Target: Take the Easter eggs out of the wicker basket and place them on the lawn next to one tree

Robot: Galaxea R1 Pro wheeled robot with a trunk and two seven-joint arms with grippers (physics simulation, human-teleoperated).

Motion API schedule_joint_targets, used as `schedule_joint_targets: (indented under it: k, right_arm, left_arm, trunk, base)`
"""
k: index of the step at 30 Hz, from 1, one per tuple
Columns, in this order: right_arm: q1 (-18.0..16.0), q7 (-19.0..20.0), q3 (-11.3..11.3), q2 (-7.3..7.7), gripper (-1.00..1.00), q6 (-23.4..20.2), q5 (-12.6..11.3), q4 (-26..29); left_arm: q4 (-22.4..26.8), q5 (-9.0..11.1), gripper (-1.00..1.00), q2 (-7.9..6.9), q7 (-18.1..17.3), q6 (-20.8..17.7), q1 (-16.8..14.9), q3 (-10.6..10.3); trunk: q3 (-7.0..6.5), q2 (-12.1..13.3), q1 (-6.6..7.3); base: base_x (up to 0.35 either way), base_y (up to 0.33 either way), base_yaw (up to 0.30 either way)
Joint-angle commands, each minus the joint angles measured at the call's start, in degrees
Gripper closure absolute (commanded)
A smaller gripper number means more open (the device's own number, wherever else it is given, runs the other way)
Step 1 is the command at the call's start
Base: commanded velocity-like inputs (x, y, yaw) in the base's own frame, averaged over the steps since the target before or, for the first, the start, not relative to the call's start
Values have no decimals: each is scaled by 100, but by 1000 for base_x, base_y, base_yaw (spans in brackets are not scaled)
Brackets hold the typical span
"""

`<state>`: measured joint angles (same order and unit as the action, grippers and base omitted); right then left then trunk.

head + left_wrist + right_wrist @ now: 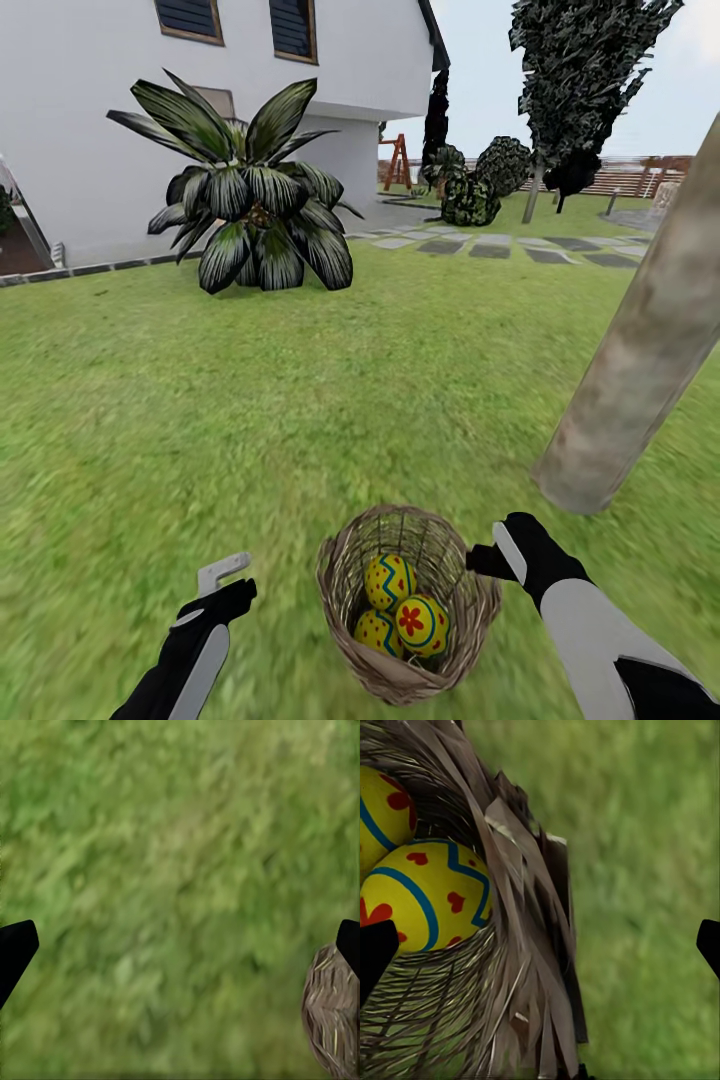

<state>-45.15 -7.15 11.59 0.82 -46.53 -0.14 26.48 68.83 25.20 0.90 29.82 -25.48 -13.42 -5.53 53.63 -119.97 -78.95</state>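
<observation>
Eggs sitting in wicker basket; right pincer, released, straddling rim, needing to dip inside; left pincer released.

No legible text, labels, brands, numbers or signs. The Easter eggs at lower centre carry only painted zigzag bands and red flower and heart marks.

Both arms forward and low, left pincer and right pincer agape.

Yellow Easter eggs with blue zigzag bands and red flowers, brown woven wicker basket, mottled green lawn, grey-brown mottled tree trunk, white house
</observation>
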Motion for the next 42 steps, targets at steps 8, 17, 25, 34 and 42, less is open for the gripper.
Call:
schedule_joint_targets:
  k: [8, 17, 25, 34, 42]
  right_arm:
    - [-2, -15, 33, 3, -100, -24, -4, 7]
    - [-2, -23, 42, 24, -100, -30, -6, 7]
    - [-2, -31, 44, 25, -100, -31, -4, 13]
    - [-2, -33, 45, 31, -100, -31, -4, 15]
    - [-2, -25, 21, 12, -100, -32, -4, 16]
  left_arm:
    - [8, 55, -100, -2, 51, -10, -3, -9]
    - [8, 55, -100, -2, 51, -10, -3, -9]
    - [8, 55, -100, -2, 51, -10, -3, -9]
    - [5, 35, -100, 0, 51, -10, -3, -9]
    - [8, 25, -100, 3, 51, -10, -3, -9]
  trunk:
    - [-139, 320, 177]
    - [-301, 681, 375]
    - [-444, 1002, 551]
    - [-606, 1363, 748]
    - [-749, 1684, 924]
  base:
    - [0, 0, 0]
    - [0, 0, 0]
    - [0, 0, 0]
    - [0, 0, 0]
    - [0, 0, 0]
